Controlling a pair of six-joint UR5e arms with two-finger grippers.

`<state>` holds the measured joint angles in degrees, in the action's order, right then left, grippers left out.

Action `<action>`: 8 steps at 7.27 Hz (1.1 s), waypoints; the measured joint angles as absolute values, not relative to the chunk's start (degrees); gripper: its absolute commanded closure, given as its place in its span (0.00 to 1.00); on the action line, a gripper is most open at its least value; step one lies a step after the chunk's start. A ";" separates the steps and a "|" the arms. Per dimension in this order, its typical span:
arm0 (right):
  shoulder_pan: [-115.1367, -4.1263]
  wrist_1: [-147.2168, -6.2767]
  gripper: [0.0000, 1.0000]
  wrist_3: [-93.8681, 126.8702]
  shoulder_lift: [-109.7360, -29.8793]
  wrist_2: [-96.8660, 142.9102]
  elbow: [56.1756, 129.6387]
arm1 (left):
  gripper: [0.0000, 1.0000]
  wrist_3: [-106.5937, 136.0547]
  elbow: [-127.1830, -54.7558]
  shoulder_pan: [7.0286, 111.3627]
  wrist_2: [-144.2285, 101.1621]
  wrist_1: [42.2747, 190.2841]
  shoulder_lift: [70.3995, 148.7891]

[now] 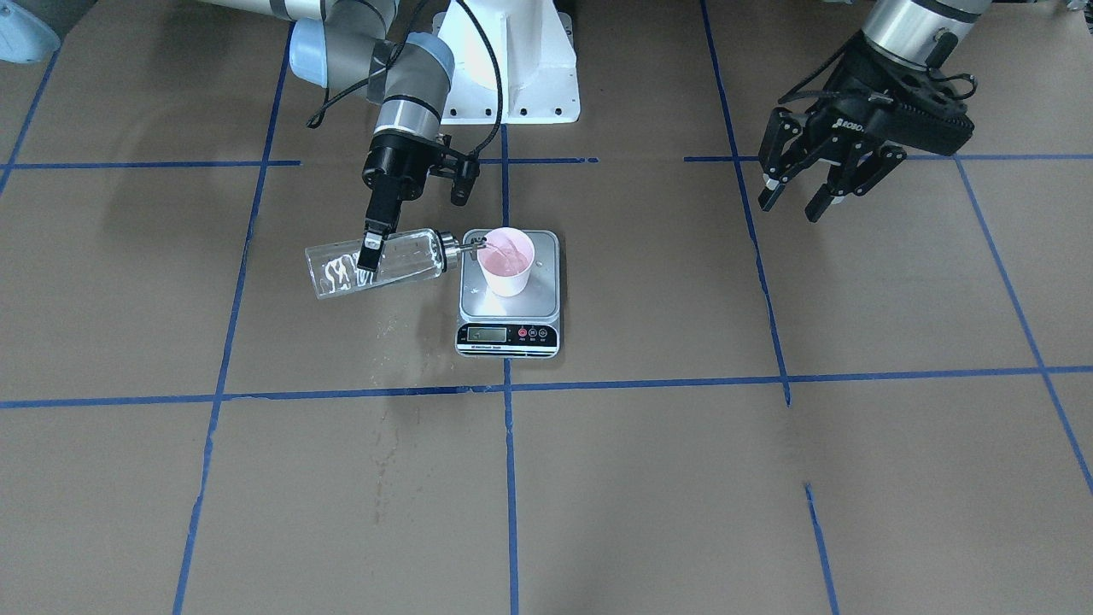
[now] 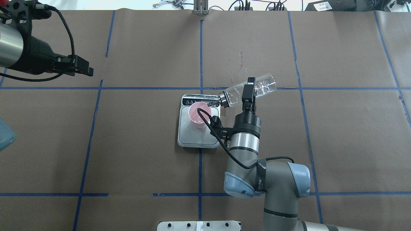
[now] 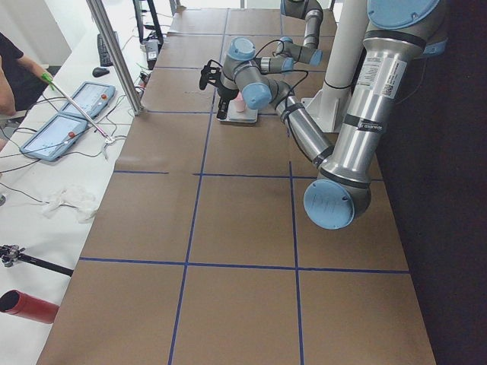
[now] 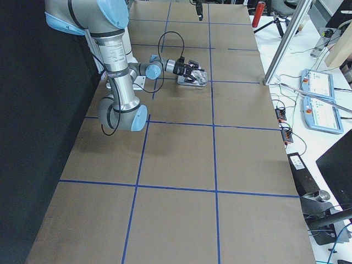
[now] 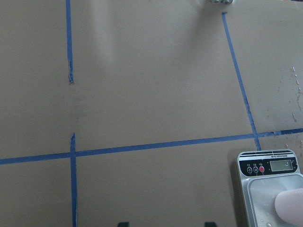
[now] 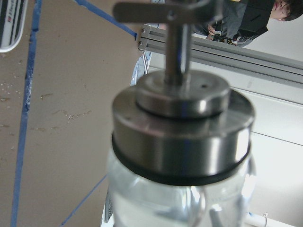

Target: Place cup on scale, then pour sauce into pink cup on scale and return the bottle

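Step one looks done: cup stands on the scale, mid-surface. Pour under way, by my reading. Your right pincer is clenched around the bottle, which is tipped nearly flat with its spout at the cup's rim. Clear sauce shows in the glass. Left pincer hangs released, well apart, toward the surface's left-hand edge. Left to do: right the bottle and return it.

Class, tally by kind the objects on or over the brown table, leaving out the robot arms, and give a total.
cup: 1
scale: 1
bottle: 1
total: 3
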<state>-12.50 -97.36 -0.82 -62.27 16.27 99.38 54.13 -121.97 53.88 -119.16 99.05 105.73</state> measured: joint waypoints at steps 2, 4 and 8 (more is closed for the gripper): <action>-12.56 -97.12 1.00 6.12 -62.20 16.86 99.51 | 0.38 54.12 -121.98 53.88 -119.18 99.07 105.77; -12.51 -97.08 1.00 18.98 -62.17 18.78 99.53 | 0.38 54.08 -122.09 53.88 -119.18 99.07 105.79; -11.97 -94.53 1.00 50.76 -61.96 26.07 99.77 | 0.38 54.14 -122.27 53.82 -119.18 98.97 105.88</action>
